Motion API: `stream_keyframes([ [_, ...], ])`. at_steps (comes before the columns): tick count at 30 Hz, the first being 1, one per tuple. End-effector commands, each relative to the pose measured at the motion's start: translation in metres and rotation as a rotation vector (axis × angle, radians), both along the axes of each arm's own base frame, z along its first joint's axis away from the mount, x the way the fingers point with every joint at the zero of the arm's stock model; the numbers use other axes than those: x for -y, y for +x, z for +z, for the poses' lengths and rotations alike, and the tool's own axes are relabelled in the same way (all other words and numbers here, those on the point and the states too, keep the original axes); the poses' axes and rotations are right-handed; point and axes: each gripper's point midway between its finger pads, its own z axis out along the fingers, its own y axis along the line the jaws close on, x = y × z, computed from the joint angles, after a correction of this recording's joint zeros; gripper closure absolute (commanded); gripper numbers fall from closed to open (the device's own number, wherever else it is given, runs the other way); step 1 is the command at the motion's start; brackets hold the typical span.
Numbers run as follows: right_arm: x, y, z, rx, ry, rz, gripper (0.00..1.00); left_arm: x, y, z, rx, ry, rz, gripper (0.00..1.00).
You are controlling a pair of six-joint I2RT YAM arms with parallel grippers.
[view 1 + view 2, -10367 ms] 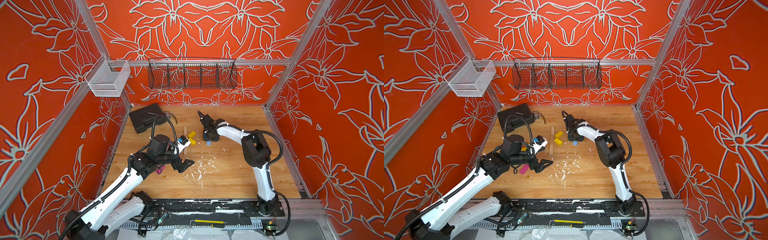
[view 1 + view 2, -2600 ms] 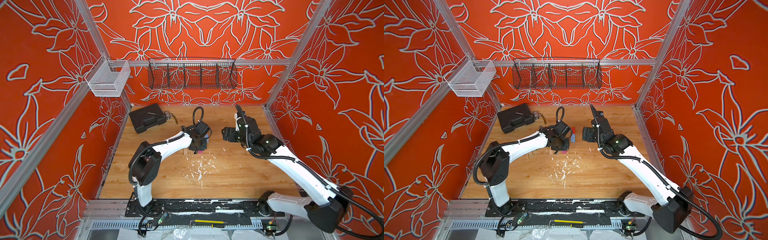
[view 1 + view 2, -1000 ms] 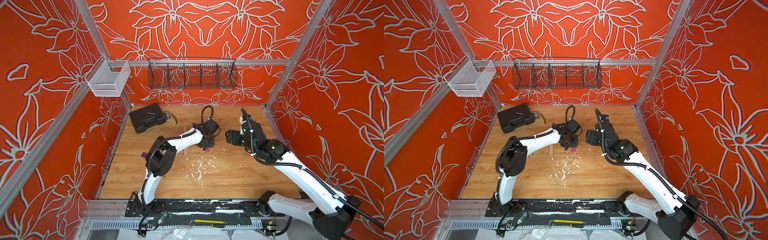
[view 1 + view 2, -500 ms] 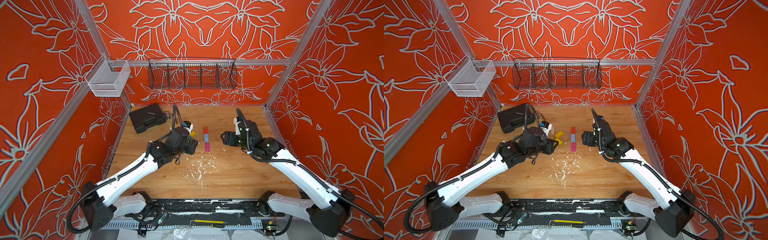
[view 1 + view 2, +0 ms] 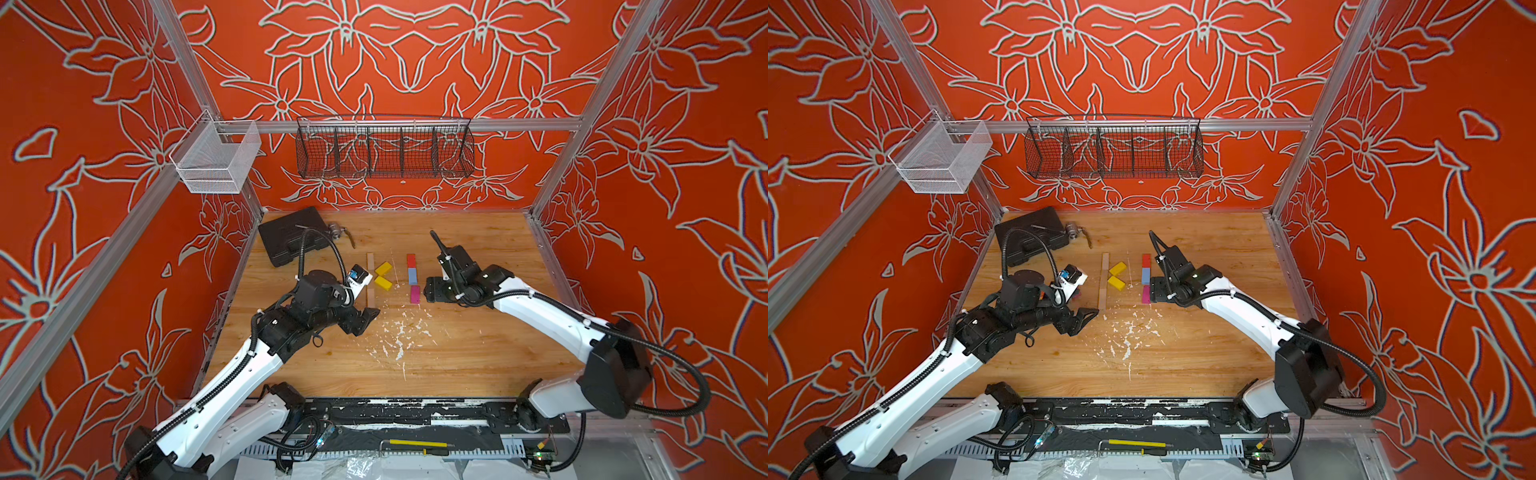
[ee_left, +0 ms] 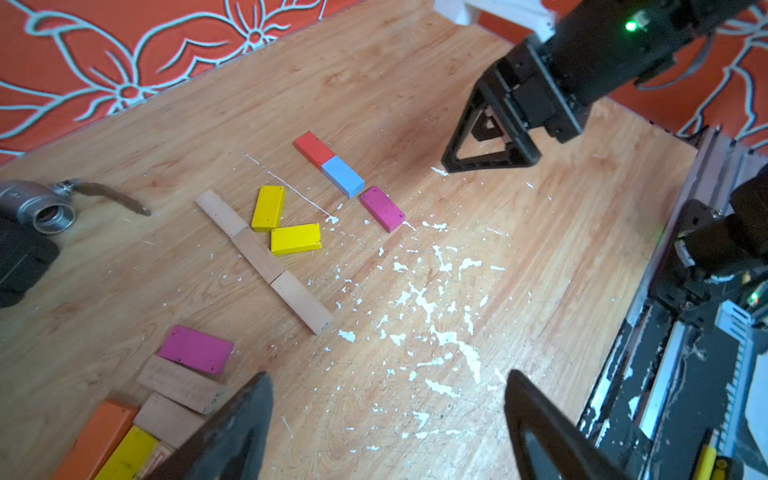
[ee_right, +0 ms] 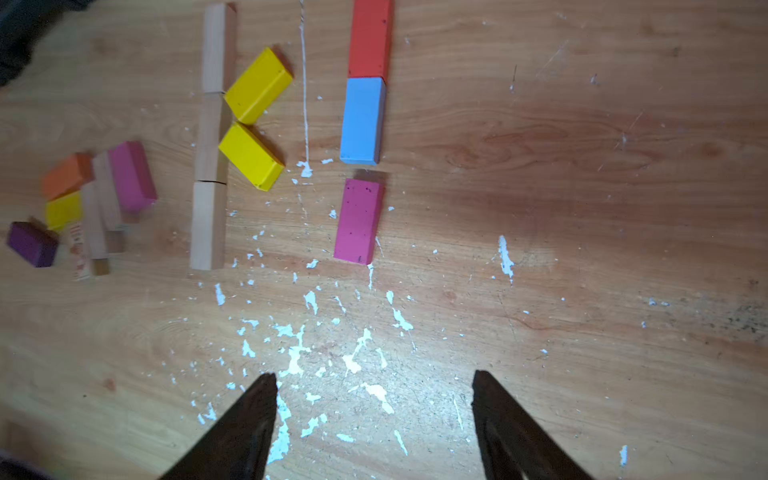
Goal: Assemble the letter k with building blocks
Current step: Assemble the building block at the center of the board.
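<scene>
my left gripper (image 6: 386, 376) and right gripper (image 7: 372, 374) hang empty, jaws apart, a black case (image 5: 282, 237) and valve (image 6: 37, 203) at the back. i count three pale bars (image 7: 210, 137), two yellow blocks (image 7: 257, 85) beside them.

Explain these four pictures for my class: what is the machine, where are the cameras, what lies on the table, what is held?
It is a robot with two white arms. Both top views look down on the wooden table. The other two pictures come from cameras on the wrists, looking past the black left fingers and the right fingers, which pinch nothing. Three pale bars lie end to end, with two yellow blocks slanting off them, roughly a letter K. Beside it a red block, a blue block and a magenta block form a line. Spare blocks lie heaped nearby; a black case sits in a corner. Both pairs of fingers are open and hold nothing.
</scene>
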Motion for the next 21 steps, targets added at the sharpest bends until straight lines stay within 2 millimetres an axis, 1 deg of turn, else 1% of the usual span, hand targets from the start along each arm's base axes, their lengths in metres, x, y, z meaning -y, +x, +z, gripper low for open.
stream_keyframes([
  [1, 0.005, 0.009, -0.007, -0.018, -0.100, -0.062, 0.28, 0.007, -0.011, -0.005, 0.047, 0.050, -0.147, 0.05],
  [5, -0.009, 0.017, -0.024, -0.041, -0.142, -0.045, 0.31, 0.013, -0.012, -0.006, 0.055, 0.015, -0.169, 0.00],
  [10, -0.024, 0.031, -0.042, -0.059, -0.174, -0.042, 0.34, 0.021, -0.016, -0.006, 0.030, -0.021, -0.209, 0.02],
  [15, -0.029, 0.040, -0.061, -0.070, -0.193, -0.056, 0.38, 0.020, -0.014, -0.008, 0.018, -0.018, -0.194, 0.02],
  [21, -0.034, 0.047, -0.075, -0.080, -0.200, -0.069, 0.43, 0.018, -0.012, -0.009, 0.023, -0.006, -0.181, 0.02],
])
